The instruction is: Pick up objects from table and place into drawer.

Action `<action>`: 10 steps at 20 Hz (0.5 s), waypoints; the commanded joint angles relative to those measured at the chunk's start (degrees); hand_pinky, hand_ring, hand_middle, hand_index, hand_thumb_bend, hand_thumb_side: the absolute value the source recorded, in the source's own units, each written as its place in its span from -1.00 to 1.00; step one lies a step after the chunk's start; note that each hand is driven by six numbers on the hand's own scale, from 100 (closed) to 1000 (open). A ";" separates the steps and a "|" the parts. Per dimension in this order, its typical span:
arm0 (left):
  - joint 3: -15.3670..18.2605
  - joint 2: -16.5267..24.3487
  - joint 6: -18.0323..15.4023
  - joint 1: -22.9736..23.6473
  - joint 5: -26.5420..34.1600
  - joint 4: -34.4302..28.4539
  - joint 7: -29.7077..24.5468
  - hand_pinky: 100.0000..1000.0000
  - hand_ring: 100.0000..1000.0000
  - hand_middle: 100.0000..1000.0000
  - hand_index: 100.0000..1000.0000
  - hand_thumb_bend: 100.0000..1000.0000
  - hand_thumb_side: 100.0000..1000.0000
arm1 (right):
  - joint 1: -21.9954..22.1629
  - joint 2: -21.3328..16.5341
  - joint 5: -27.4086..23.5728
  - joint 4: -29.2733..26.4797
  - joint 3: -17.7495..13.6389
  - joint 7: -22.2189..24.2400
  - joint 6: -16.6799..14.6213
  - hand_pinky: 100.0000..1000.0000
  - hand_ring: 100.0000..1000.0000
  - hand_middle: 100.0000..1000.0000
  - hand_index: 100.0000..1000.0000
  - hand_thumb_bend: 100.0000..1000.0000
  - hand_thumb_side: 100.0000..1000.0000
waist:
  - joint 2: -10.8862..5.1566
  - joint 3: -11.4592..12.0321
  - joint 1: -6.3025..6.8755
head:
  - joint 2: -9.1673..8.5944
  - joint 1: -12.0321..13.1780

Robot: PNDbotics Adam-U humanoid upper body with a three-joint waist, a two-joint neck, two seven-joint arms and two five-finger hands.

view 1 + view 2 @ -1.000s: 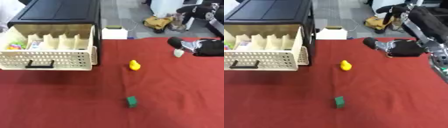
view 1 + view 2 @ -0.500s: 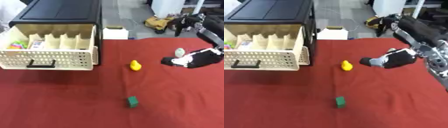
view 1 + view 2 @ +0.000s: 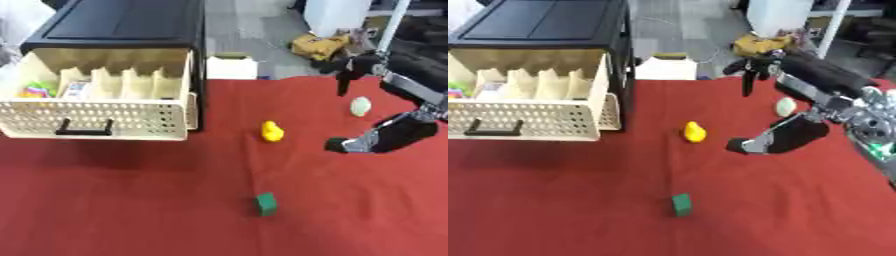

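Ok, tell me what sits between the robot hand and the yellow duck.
Nothing: in the right eye view only bare red cloth separates the right robot hand from the yellow duck.

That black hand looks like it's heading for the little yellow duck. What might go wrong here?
The right hand comes in from the side, so it may knock the yellow duck over or push it away instead of grasping it. The pale egg-shaped thing lies close by the arm and might get brushed across the red cloth. The drawer has narrow dividers, so a dropped item may catch on one.
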 commanded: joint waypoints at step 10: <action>0.11 0.22 0.33 -0.09 0.48 -0.70 -0.52 -1.00 -1.00 -1.00 0.45 -0.94 1.00 | -2.70 -1.73 -2.35 -0.94 3.66 7.33 0.29 0.46 0.56 0.03 0.76 0.06 -0.82 | -1.27 0.24 -0.20 | 0.08 -0.13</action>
